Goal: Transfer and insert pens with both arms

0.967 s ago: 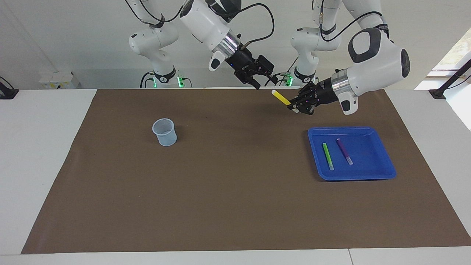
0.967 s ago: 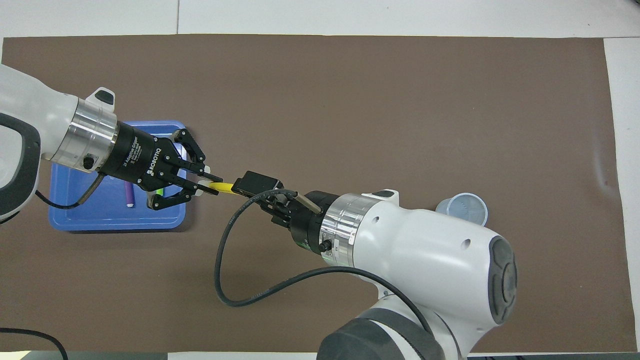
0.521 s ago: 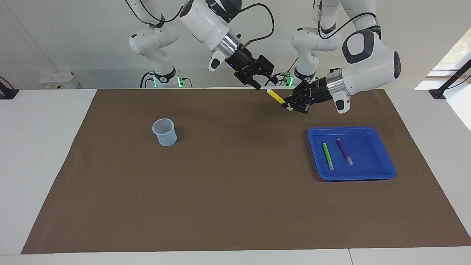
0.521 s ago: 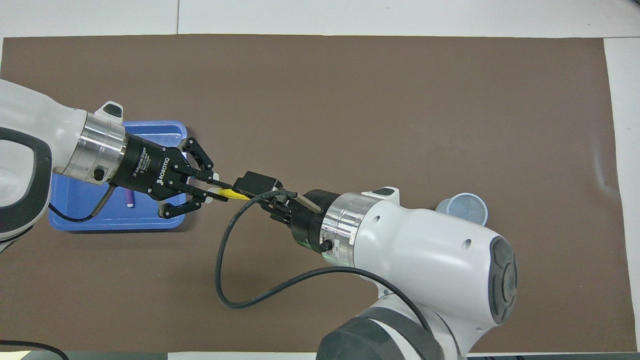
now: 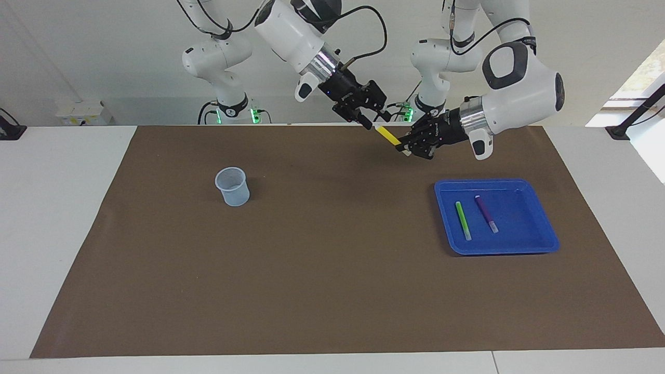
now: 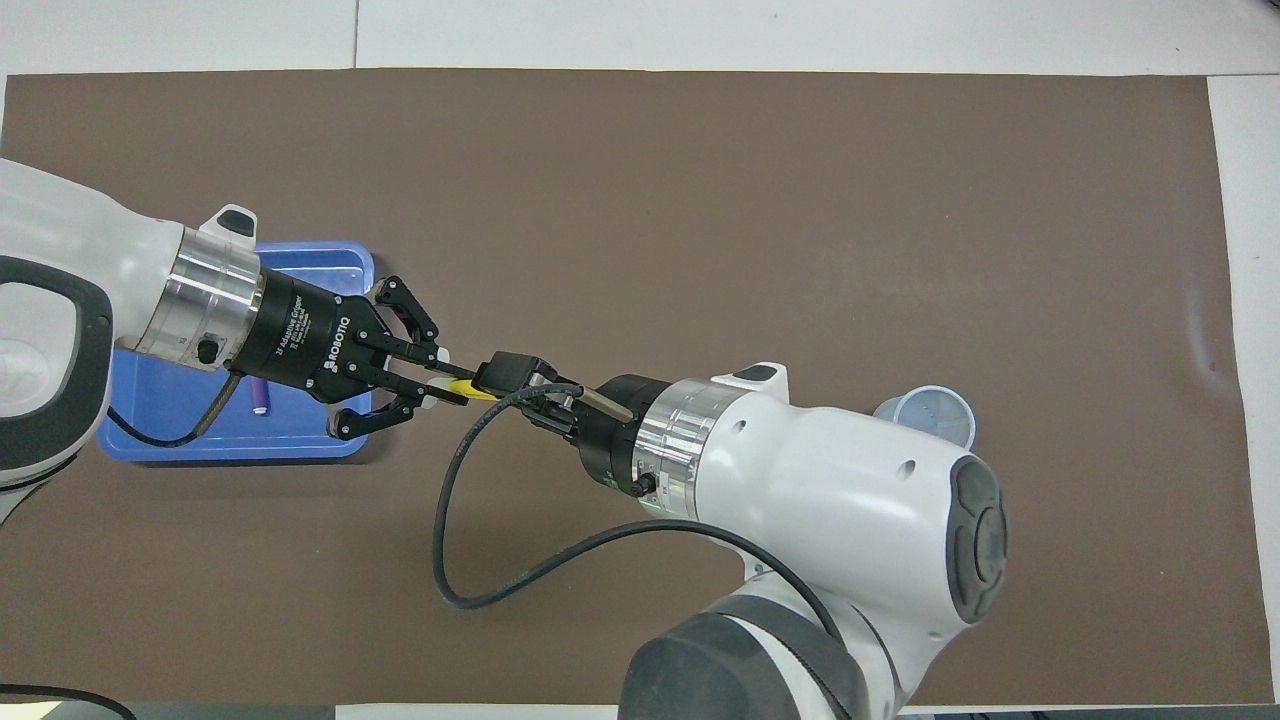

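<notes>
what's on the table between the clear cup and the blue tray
Nothing. In the facing view the brown mat is bare between the cup and the tray; the green pen and purple pen lie inside the tray.

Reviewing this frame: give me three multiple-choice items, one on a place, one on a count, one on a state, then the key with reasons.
1. Where is the green pen?
A. in the blue tray
B. in the cup
C. on the brown mat

2. How many pens lie in the tray?
A. one
B. two
C. three

3. What holds the yellow pen?
A. nothing
B. the cup
C. the left tool

Key:
1 A: green pen lies in the blue tray.
2 B: green beside purple pen.
3 C: left tool is shut on the yellow pen, with the right tool at its cap end.
</notes>
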{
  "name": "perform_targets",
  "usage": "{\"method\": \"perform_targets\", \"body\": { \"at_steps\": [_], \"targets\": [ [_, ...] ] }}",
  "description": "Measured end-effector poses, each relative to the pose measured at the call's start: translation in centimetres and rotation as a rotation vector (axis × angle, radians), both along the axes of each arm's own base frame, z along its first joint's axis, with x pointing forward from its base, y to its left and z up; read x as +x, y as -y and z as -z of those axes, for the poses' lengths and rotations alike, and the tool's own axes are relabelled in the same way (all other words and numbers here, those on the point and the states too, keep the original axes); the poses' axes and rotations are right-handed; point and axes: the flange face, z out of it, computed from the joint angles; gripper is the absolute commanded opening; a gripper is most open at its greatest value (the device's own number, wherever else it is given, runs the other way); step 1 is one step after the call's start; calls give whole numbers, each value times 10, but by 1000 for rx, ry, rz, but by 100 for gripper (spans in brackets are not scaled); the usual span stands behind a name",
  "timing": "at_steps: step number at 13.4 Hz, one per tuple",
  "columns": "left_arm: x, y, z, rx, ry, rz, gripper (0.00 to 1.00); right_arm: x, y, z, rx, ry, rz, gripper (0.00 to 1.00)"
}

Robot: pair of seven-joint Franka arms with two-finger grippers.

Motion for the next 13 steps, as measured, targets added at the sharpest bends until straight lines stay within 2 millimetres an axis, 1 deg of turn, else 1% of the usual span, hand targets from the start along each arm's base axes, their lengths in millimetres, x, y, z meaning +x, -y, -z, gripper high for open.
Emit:
{"method": "perform_targets", "body": {
  "at_steps": [2, 3, 4, 5, 6, 7, 8, 9, 12, 13],
  "targets": [
    [0, 1, 0, 0, 1, 1, 0, 1, 0, 0, 0, 4, -3, 51],
    [-1, 2, -1, -1, 2, 2, 0, 1, -1, -1, 1, 6, -3, 44],
    [-1, 2, -1, -1, 3, 3, 0, 1, -1, -2, 2, 7, -3, 40],
    [-1, 2, -1, -1, 3, 3, 0, 1, -1, -2, 2, 7, -4, 40],
    [-1, 2, -2, -1, 4, 3, 0, 1, -1, -2, 2, 7, -4, 34],
    [-1, 2, -2, -1, 5, 3, 0, 1, -1, -2, 2, 7, -4, 27],
    [-1, 2, -2, -1, 5, 3, 0, 1, -1, -2, 2, 8, -4, 14],
    [-1, 2, -2, -2, 6, 3, 0, 1, -1, -2, 2, 8, -4, 0],
    [-1, 1, -3, -2, 9, -3, 0, 1, -1, 0, -1, 6, -5, 0],
    [-1, 1, -3, -2, 9, -3, 49, 1, 0, 0, -1, 5, -4, 0]
  ]
}}
